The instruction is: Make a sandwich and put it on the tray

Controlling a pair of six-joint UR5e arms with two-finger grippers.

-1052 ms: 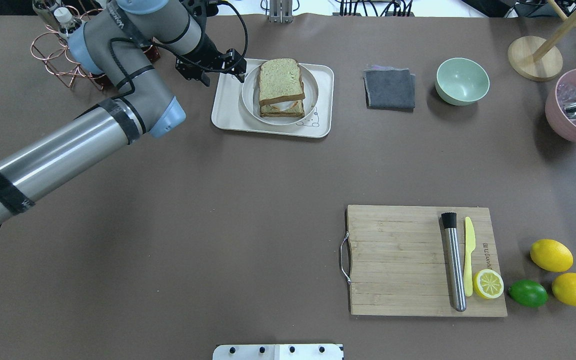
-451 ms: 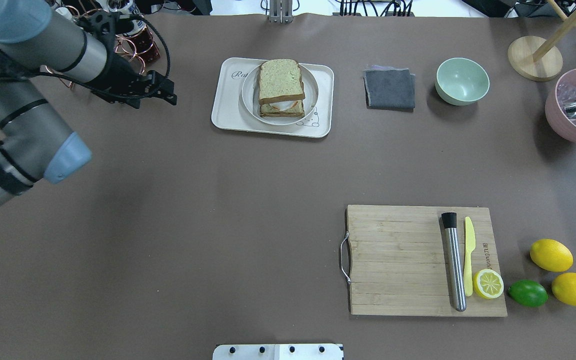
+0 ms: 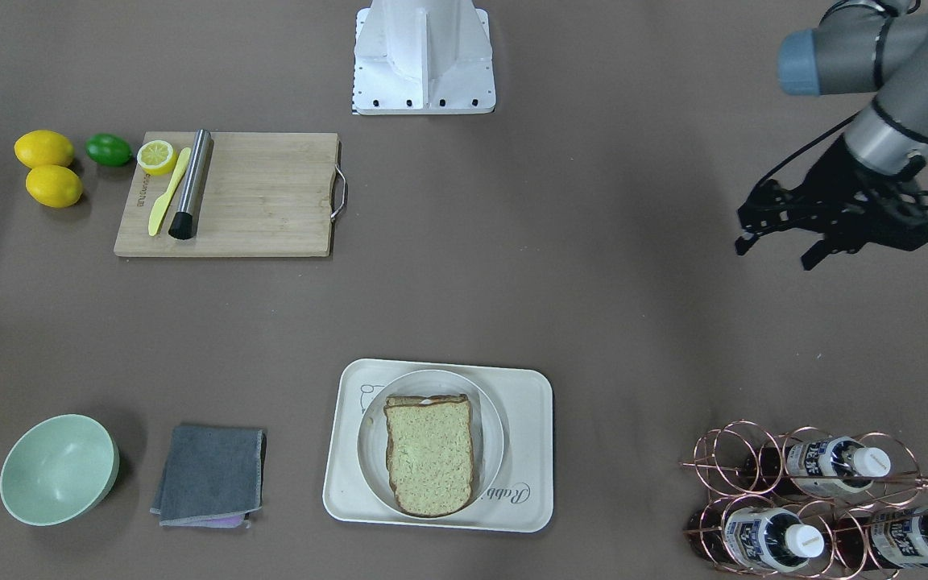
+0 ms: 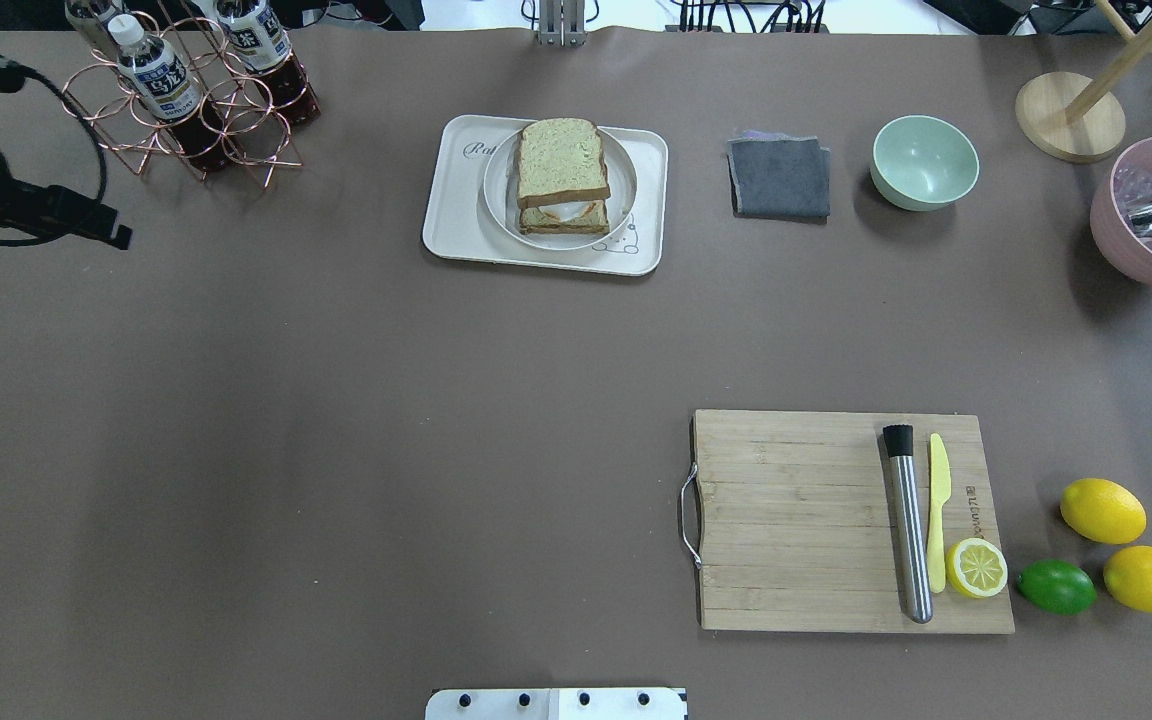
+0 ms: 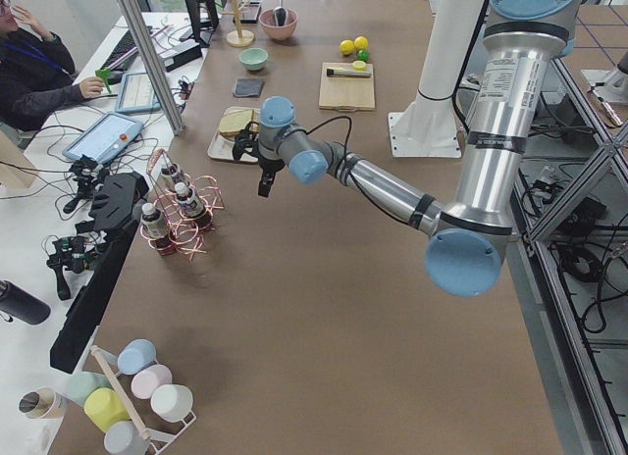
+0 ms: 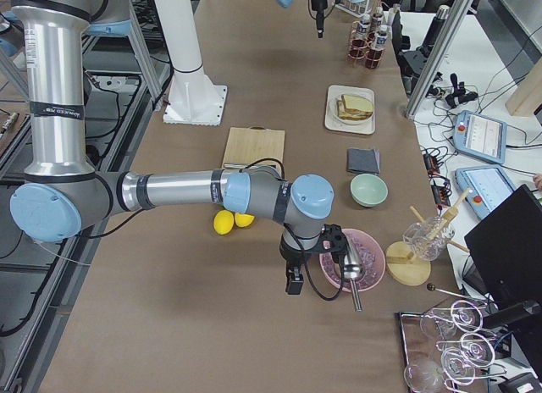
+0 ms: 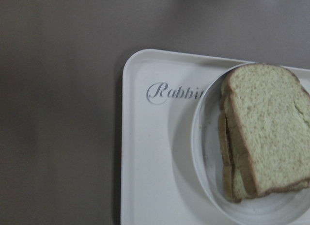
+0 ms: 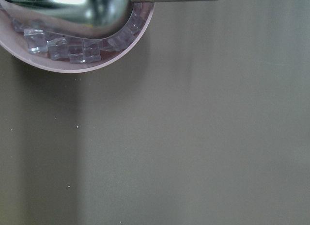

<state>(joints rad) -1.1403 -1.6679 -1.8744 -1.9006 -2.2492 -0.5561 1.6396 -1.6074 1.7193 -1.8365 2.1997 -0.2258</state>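
The sandwich (image 4: 563, 165) is two speckled bread slices with a white egg (image 4: 568, 210) showing between them. It lies on a round white plate (image 4: 496, 200), which stands on the cream tray (image 4: 451, 215) at the far middle of the table. It also shows in the front view (image 3: 429, 455) and the left wrist view (image 7: 266, 128). My left gripper (image 3: 774, 251) is open and empty, well off to the tray's side and apart from it. My right gripper (image 6: 295, 279) hangs by the pink bowl; it is open.
A copper rack of bottles (image 4: 186, 100) stands near my left gripper. A grey cloth (image 4: 779, 178), a green bowl (image 4: 924, 160) and a pink bowl of ice with a metal scoop (image 4: 1151, 215) sit right of the tray. A wooden cutting board (image 4: 796, 520) holds a muddler, a knife and a lemon half.
My left arm has drawn back from the tray's left edge toward the table's left side, uncovering the bottle rack. The sandwich, plate and tray have not moved.
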